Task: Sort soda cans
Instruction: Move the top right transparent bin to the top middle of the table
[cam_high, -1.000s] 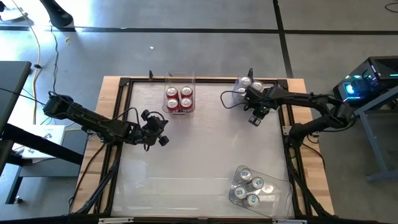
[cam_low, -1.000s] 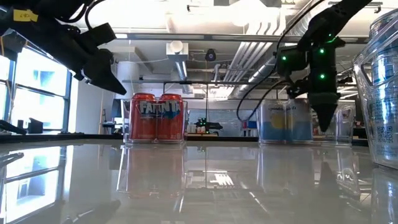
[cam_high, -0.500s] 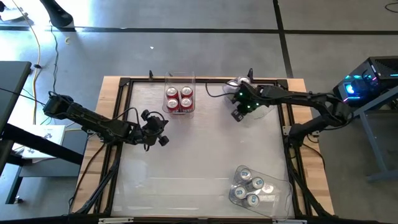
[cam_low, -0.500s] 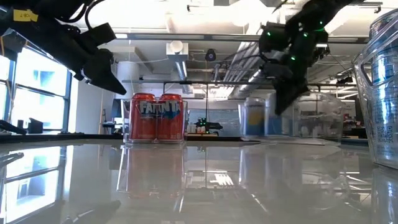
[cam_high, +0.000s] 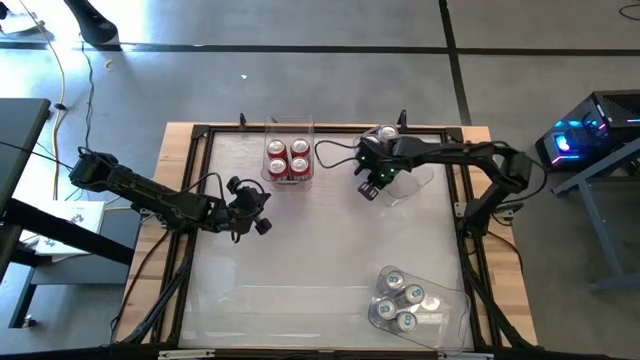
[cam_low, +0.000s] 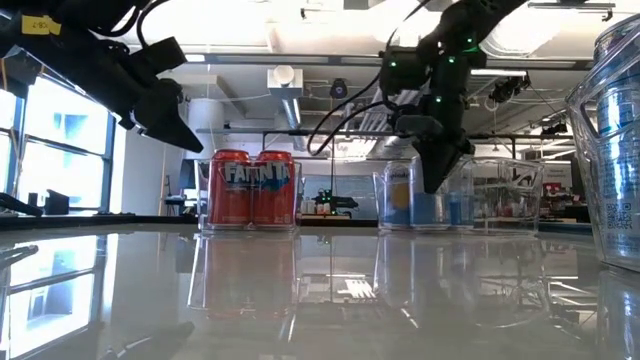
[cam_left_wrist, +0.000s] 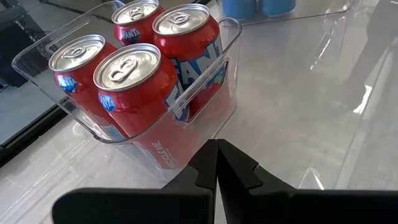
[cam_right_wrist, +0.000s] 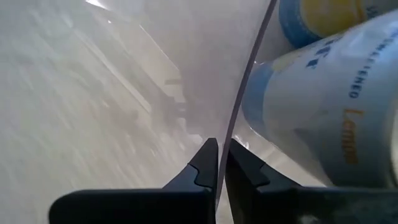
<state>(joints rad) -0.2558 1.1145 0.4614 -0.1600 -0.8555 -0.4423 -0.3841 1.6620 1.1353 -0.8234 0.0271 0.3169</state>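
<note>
Logged from the high view, clock taken from the centre of the table (cam_high: 320, 255). Found four red cans (cam_high: 288, 158) standing upright in a clear red-can bin (cam_high: 290, 124) at about 12 o'clock, against the far edge. Found the left gripper (cam_left_wrist: 216, 146) at about 9 o'clock, near that bin on its 7 o'clock side, apart from it, hung above the surface in the low view, fingers pressed together with nothing between them. Placed the right gripper (cam_right_wrist: 218, 152) at about 1 o'clock, just beside the blue cans (cam_low: 398, 195), fingers pinched on the thin clear wall of the blue-can bin (cam_low: 500, 190). Saw two blue cans close behind that wall in the right wrist view, pale blue with yellow lettering; could not count the rest, hidden under the arm from above. Noted the blue-can bin lying askew to the table's far edge, well apart from the red-can bin. Found several silver cans (cam_high: 405, 298) grouped upright in a third, silver-can bin (cam_high: 452, 300) at about 5 o'clock, near the front corner, with neither gripper near.
</note>
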